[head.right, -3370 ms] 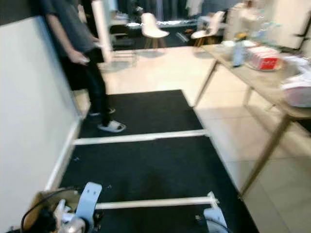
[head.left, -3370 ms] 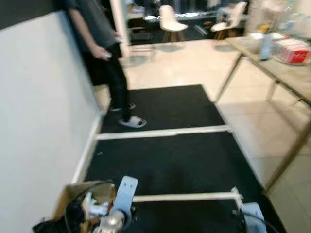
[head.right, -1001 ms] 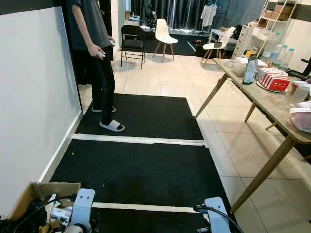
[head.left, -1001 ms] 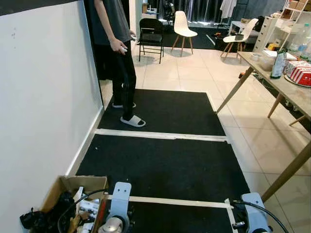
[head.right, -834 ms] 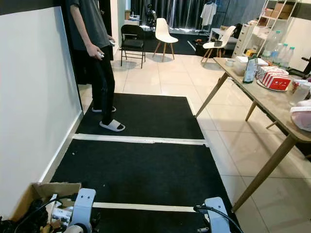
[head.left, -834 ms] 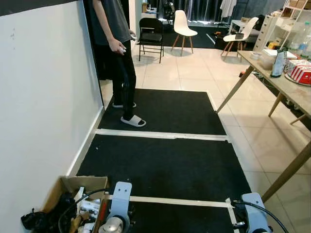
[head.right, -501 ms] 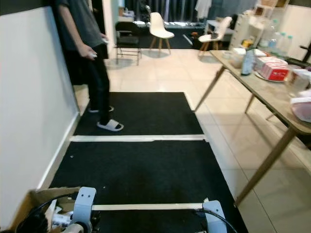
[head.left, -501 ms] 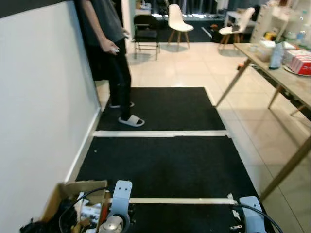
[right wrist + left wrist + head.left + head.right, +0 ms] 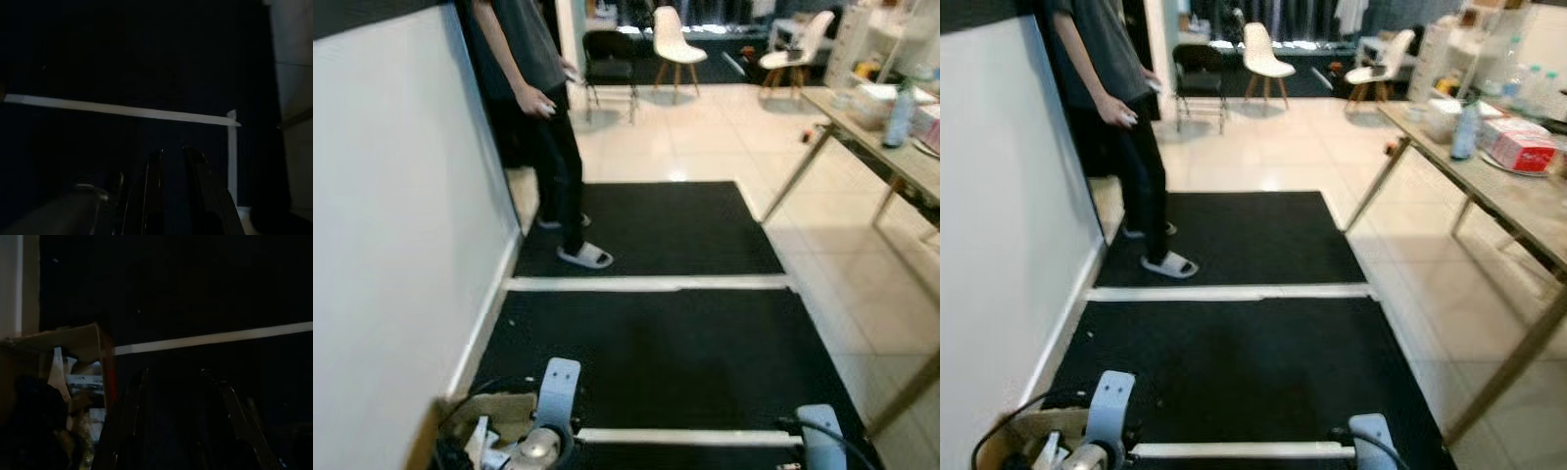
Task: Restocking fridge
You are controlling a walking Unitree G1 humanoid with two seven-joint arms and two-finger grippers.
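Both arms hang at the lower edge of the head views, the left arm (image 9: 554, 397) over a cardboard box and the right arm (image 9: 819, 437) over the black mat. In the dim left wrist view my left gripper (image 9: 171, 377) is open with nothing between its fingers, beside the cardboard box (image 9: 73, 340). My right gripper (image 9: 172, 152) has its fingers nearly together, empty, above the mat and a white tape line (image 9: 122, 110). On the right, a wooden table (image 9: 1494, 191) carries a bottle (image 9: 1466, 127) and a red box (image 9: 1528, 150).
A person (image 9: 1126, 117) in dark clothes stands on the far mat against the white wall (image 9: 999, 235). Black mats (image 9: 1234, 362) with white tape strips cover the floor ahead. The table's slanted leg (image 9: 1508, 367) crosses the right side. Chairs (image 9: 1263, 54) stand far back on the tiles.
The whole picture has shifted slightly, so the camera moved; the table sits further toward the right edge. Both arms have moved along with the camera and the person stays by the wall.
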